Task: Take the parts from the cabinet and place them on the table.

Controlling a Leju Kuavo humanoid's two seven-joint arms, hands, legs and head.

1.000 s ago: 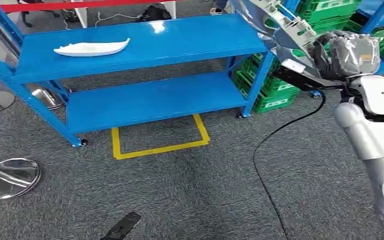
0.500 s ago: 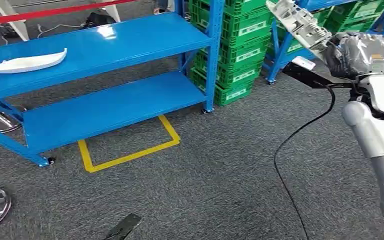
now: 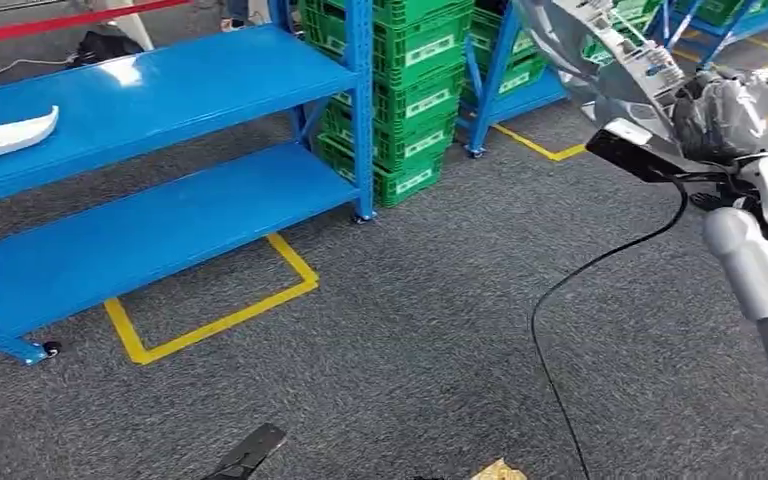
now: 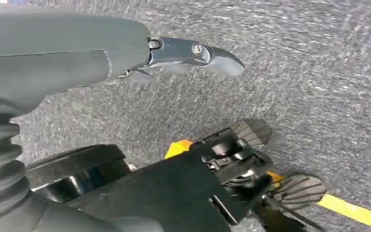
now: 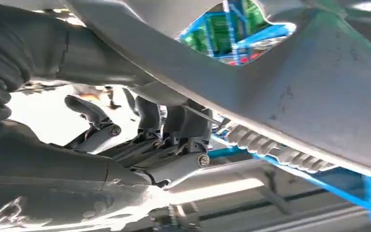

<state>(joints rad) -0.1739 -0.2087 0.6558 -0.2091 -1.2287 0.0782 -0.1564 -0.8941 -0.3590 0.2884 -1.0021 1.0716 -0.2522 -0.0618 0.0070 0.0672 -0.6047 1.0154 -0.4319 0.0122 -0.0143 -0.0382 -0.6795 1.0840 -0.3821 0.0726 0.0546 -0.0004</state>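
Observation:
My right hand (image 3: pixel 730 112), under a crinkled silvery cover, is raised at the upper right and grips a long grey plastic part (image 3: pixel 600 45) that slants up toward the top edge. In the right wrist view the dark fingers (image 5: pixel 149 116) curl under the same grey part (image 5: pixel 290 87). A white curved part (image 3: pixel 5 135) lies on the top shelf of the blue cabinet (image 3: pixel 180 70) at the far left. My left hand (image 4: pixel 125 53) hangs over grey carpet with a finger stretched out and nothing in it.
Green crates (image 3: pixel 410 60) are stacked beside the cabinet's right post, with more blue racking (image 3: pixel 520 80) behind them. A yellow tape outline (image 3: pixel 210 320) marks the carpet before the lower shelf. A black cable (image 3: pixel 580 280) trails from my right wrist to the floor.
The whole view has swung to the right: cabinet and white part slid toward the left edge and the green crates came into the middle. My right hand still holds the grey part high.

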